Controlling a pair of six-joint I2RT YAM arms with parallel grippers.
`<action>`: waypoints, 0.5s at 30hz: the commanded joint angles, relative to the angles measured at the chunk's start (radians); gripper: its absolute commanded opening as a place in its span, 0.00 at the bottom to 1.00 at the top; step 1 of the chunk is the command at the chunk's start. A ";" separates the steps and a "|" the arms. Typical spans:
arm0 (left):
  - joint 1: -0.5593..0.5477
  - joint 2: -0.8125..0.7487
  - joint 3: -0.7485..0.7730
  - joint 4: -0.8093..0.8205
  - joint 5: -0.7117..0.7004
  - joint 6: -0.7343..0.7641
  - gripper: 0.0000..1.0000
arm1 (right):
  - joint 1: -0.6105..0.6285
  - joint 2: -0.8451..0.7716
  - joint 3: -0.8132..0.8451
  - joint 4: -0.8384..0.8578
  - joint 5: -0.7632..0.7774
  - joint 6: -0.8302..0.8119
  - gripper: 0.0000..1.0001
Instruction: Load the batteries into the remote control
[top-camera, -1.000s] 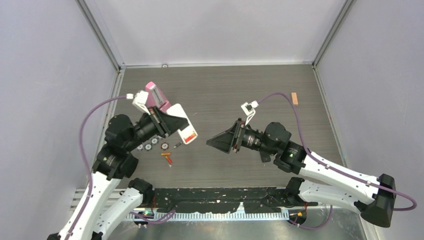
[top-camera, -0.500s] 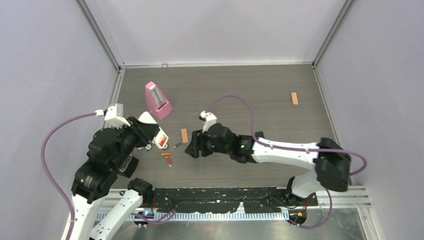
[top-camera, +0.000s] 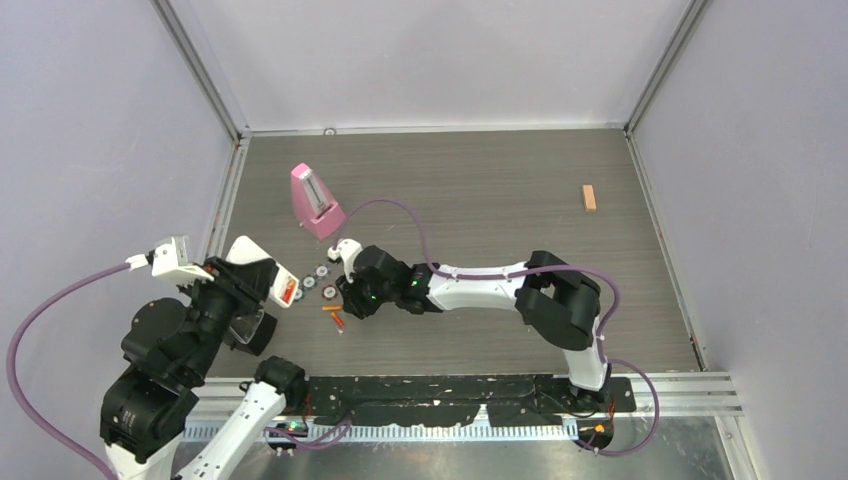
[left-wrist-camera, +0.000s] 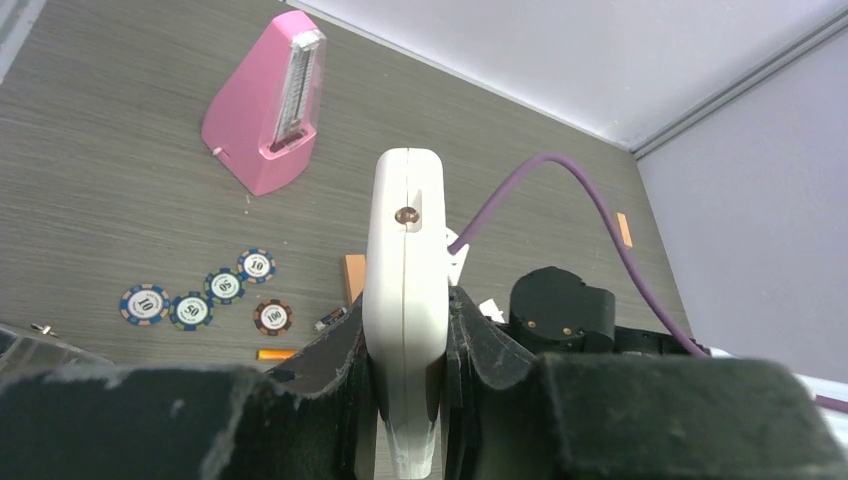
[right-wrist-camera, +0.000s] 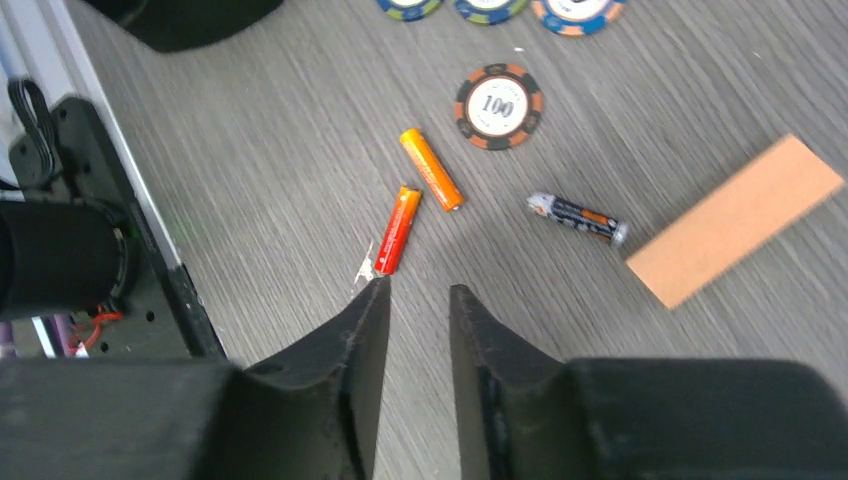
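Note:
My left gripper (left-wrist-camera: 405, 312) is shut on a white remote control (left-wrist-camera: 405, 250), held on edge above the table; from above, the left gripper (top-camera: 262, 283) sits at the near left with the remote (top-camera: 285, 291) sticking out. An orange battery (right-wrist-camera: 430, 168), a red-orange battery (right-wrist-camera: 397, 230) and a dark battery (right-wrist-camera: 578, 218) lie loose on the table. My right gripper (right-wrist-camera: 420, 292) hovers just short of them, open by a narrow gap with nothing between its fingers. The left fingertip is close to the red-orange battery's end. From above, the right gripper (top-camera: 350, 300) is beside the batteries (top-camera: 335, 316).
Several poker chips (right-wrist-camera: 498, 105) lie beside the batteries. A tan wooden block (right-wrist-camera: 735, 220) lies to their right, and another block (top-camera: 589, 197) at the far right. A pink metronome (top-camera: 315, 200) stands behind the chips. The black arm base rail (top-camera: 450, 395) runs along the near edge.
The right arm swung left and down over the batteries, and its jaws narrowed. The left arm drew back toward the near left, still holding the remote.

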 joint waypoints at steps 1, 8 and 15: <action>0.005 0.010 0.043 -0.007 -0.005 0.007 0.00 | 0.006 0.045 0.107 0.037 -0.110 -0.211 0.29; 0.004 0.020 0.082 -0.026 -0.010 0.008 0.00 | 0.021 0.137 0.174 -0.018 -0.084 -0.332 0.34; 0.005 0.032 0.132 -0.045 -0.046 0.035 0.00 | 0.023 0.197 0.210 -0.024 -0.034 -0.382 0.36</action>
